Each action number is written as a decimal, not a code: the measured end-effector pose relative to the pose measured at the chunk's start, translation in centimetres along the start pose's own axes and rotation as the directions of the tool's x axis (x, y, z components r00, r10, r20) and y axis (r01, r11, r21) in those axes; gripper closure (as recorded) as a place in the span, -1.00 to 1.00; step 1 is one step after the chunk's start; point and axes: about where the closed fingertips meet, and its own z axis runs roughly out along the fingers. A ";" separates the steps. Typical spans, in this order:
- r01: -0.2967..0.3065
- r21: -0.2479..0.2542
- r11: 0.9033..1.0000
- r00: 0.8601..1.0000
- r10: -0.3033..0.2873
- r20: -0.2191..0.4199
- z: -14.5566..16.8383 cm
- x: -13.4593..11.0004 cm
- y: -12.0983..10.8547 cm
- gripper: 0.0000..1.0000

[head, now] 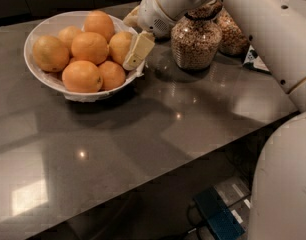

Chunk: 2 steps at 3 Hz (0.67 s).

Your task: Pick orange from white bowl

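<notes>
The white bowl (49, 80) stands at the back left of the grey counter and holds several oranges. My gripper (128, 42) reaches in from the upper right at the bowl's right rim. Its fingers straddle the rightmost orange (118, 44). The near cream finger (138, 50) lies against that orange's right side, and the far finger is at the rim behind it. The orange still rests in the bowl among the others.
Two glass jars of cereal (195, 41) (233, 31) stand just right of the bowl, under my arm. The counter's front edge runs diagonally to the lower left. A blue device (218, 215) lies on the floor below, and my white body fills the right side.
</notes>
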 end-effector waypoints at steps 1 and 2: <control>-0.005 -0.021 1.000 1.000 0.005 0.006 1.1 -0.1 0.1 -0.58; -0.008 -0.027 1.000 1.000 0.008 0.003 1.6 0.1 0.1 -0.58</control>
